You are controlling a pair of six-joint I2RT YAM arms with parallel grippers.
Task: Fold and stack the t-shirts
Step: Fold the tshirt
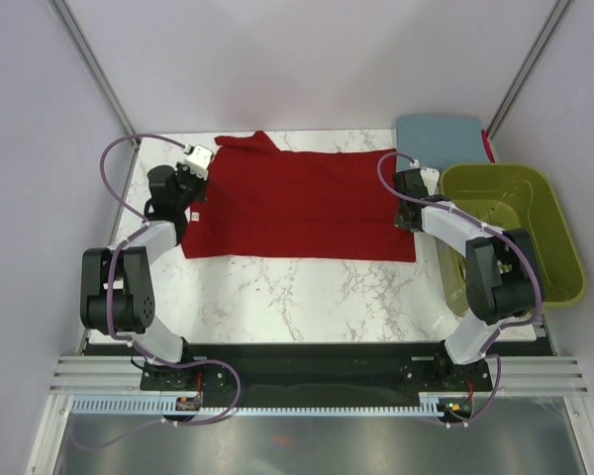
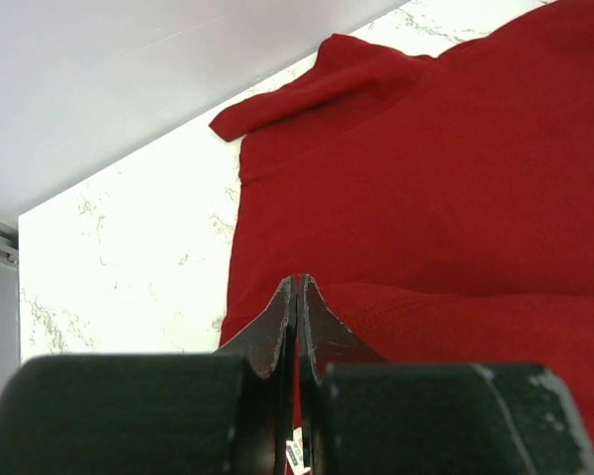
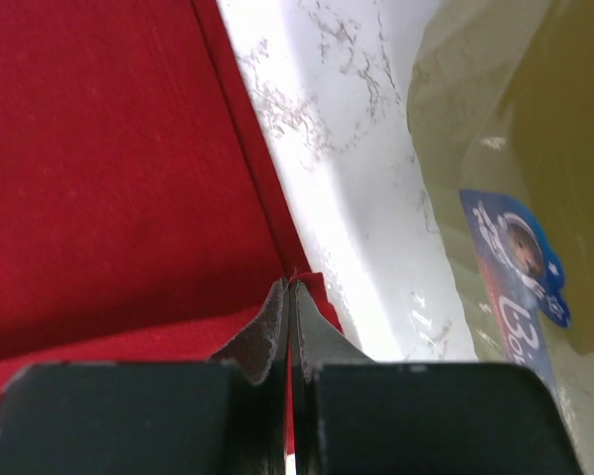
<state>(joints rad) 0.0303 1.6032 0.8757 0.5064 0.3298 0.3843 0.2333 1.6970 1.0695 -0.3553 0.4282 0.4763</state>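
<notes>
Red t-shirt lies across white marbled table between pale walls.

An olive-green plastic basket, bearing a blue sticker, sits at the white marble-patterned table's right edge.

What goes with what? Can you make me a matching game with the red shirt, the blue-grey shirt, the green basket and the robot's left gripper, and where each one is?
Things
1. dark red t-shirt
2. blue-grey t-shirt
3. olive-green basket
4. left gripper

Places
A. at the far right corner of the table
B. shut on the dark red t-shirt's left edge
C. spread across the middle of the table
D. along the table's right edge

Pairs: 1-C, 2-A, 3-D, 4-B
</notes>
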